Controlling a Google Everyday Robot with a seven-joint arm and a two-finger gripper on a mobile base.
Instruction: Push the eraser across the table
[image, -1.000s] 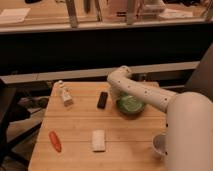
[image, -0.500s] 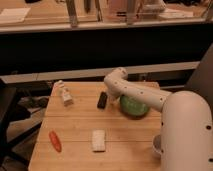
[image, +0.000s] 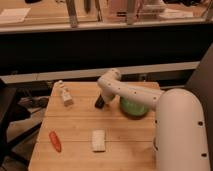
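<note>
With my tool (image: 104, 98) at the eraser (image: 100, 102), the eraser lies at its 7 o'clock on the tabletop (image: 75, 132). Its long axis runs 1-to-7 o'clock. I cannot tell the tool's state.

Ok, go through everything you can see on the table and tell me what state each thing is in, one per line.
Eraser: flat on the table, gripper right at it.
Gripper: down at the eraser, near the table's far middle.
Green bowl: upright, partly hidden by the arm.
Pale block: lying flat, near front.
Orange carrot: lying flat, front left.
Small bottle: upright, far left.
</note>
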